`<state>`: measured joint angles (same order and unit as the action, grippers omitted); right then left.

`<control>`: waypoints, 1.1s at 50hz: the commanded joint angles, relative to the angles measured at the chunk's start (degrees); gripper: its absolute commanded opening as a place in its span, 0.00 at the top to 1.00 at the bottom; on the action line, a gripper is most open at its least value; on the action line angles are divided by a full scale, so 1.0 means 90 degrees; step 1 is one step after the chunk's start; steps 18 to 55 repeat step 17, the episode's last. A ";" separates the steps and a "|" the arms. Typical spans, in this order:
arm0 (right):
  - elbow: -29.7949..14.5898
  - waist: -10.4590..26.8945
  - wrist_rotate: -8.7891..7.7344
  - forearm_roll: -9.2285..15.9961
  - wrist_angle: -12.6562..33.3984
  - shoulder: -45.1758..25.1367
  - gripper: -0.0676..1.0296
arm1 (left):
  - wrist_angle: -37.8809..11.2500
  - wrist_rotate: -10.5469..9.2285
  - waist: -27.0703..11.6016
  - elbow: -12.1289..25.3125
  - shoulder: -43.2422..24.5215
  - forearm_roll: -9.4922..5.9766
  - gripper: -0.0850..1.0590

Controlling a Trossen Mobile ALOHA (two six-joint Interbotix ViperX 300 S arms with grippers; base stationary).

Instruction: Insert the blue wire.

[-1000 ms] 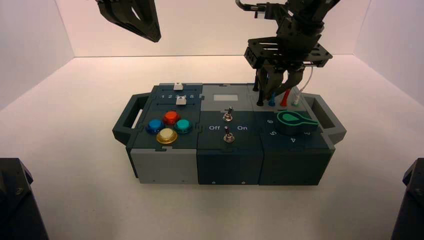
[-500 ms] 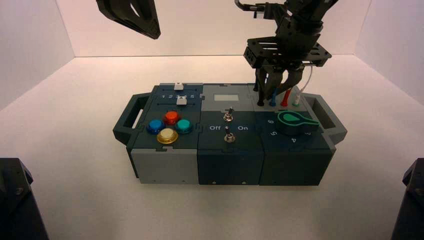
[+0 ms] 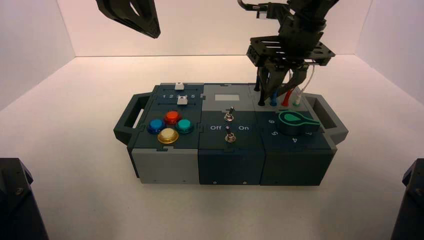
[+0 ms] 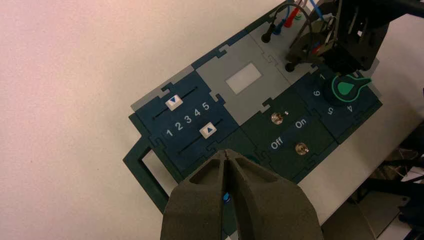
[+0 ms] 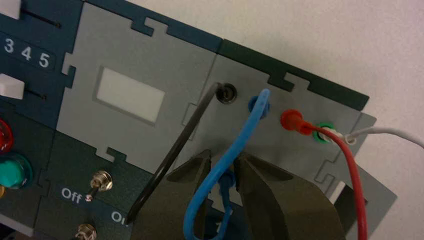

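The blue wire [image 5: 235, 145] loops from a blue socket [image 5: 259, 103] in the grey panel's far row down to its other blue plug [image 5: 227, 181], which stands upright on the near row. My right gripper [image 5: 225, 161] hangs over that plug, open, one finger on each side of it and the cable running between them. In the high view the right gripper [image 3: 279, 87] is above the box's rear right corner, with the blue plug [image 3: 273, 102] below it. My left gripper [image 4: 228, 153] is shut and empty, parked high over the box's left rear [image 3: 153, 33].
A black wire [image 5: 185, 145], a red wire [image 5: 292, 120] and a white wire [image 5: 380, 131] are plugged in beside the blue one. The green knob [image 3: 295, 121] lies just in front of the sockets. Two toggle switches [image 3: 228, 116] and coloured buttons [image 3: 170, 126] sit further left.
My right gripper has shifted a little sideways above the sockets while the blue plug stayed down on the panel. The box has edged slightly to the right. The left arm has barely moved.
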<state>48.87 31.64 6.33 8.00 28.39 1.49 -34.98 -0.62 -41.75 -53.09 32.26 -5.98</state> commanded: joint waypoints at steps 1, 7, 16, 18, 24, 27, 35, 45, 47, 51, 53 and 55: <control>-0.0059 -0.0098 0.0059 -0.0039 0.0293 0.0361 0.69 | 0.0020 0.0029 0.0020 0.0098 0.0127 0.0010 0.95; -0.0156 -0.0107 0.0117 -0.0039 0.0537 0.0557 0.69 | 0.0010 0.0029 0.0010 0.0029 0.0244 0.0000 0.95; -0.0215 -0.0107 0.0137 -0.0039 0.0742 0.0547 0.69 | 0.0010 0.0029 0.0020 0.0000 0.0313 0.0000 0.95; -0.0215 -0.0107 0.0137 -0.0039 0.0742 0.0537 0.69 | 0.0010 0.0020 0.0010 0.0000 0.0313 0.0000 0.95; -0.0215 -0.0107 0.0137 -0.0039 0.0742 0.0537 0.69 | 0.0010 0.0020 0.0010 0.0000 0.0313 0.0000 0.95; -0.0215 -0.0107 0.0137 -0.0039 0.0742 0.0537 0.69 | 0.0010 0.0020 0.0010 0.0000 0.0313 0.0000 0.95; -0.0215 -0.0107 0.0137 -0.0039 0.0742 0.0537 0.69 | 0.0010 0.0020 0.0010 0.0000 0.0313 0.0000 0.95; -0.0215 -0.0107 0.0137 -0.0039 0.0742 0.0537 0.69 | 0.0010 0.0020 0.0010 0.0000 0.0313 0.0000 0.95; -0.0215 -0.0107 0.0137 -0.0039 0.0742 0.0537 0.69 | 0.0010 0.0020 0.0010 0.0000 0.0313 0.0000 0.95; -0.0215 -0.0107 0.0137 -0.0039 0.0742 0.0537 0.69 | 0.0010 0.0020 0.0010 0.0000 0.0313 0.0000 0.95; -0.0215 -0.0107 0.0137 -0.0039 0.0742 0.0537 0.69 | 0.0010 0.0020 0.0010 0.0000 0.0313 0.0000 0.95; -0.0215 -0.0107 0.0137 -0.0039 0.0742 0.0537 0.69 | 0.0010 0.0020 0.0010 0.0000 0.0313 0.0000 0.95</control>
